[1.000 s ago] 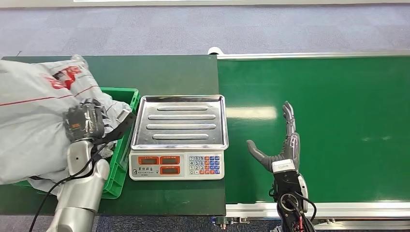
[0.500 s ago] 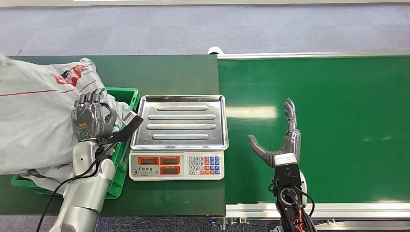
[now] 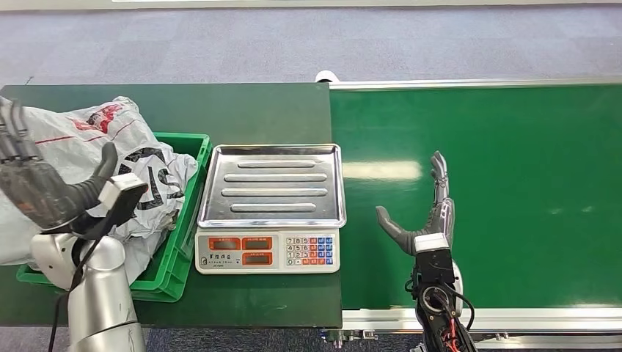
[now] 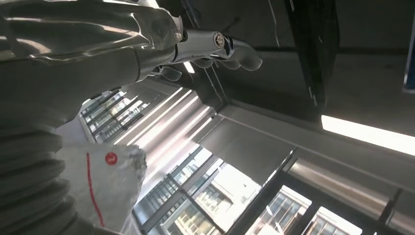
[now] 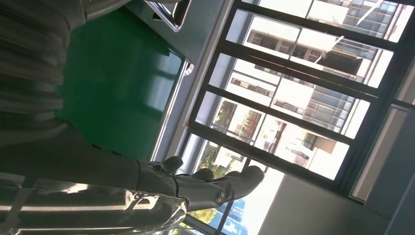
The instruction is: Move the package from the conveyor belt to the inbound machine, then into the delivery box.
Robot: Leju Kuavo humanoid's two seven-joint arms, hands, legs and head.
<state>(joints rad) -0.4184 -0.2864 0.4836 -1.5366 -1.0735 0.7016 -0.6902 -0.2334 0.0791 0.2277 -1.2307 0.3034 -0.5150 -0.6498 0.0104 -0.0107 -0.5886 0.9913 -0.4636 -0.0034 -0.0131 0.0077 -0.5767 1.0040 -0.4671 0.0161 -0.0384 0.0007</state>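
The grey package (image 3: pixel 110 154) lies in the green delivery box (image 3: pixel 180 242) — both hands, left hand (image 3: pixel 37 191) and right hand (image 3: pixel 425 220), spread, holding nothing.

Packages: you have one grey package (image 3: pixel 88 158), lying in the crate.
Crates: one green crate (image 3: pixel 173 242).
Scales: one scale (image 3: pixel 270 207) with a steel tray.
Conveyor belts: one green belt (image 3: pixel 513 183).
Tables: one dark green table (image 3: pixel 235 110).
Robot hands you can see: two, the left hand (image 3: pixel 37 187) and the right hand (image 3: pixel 425 213).
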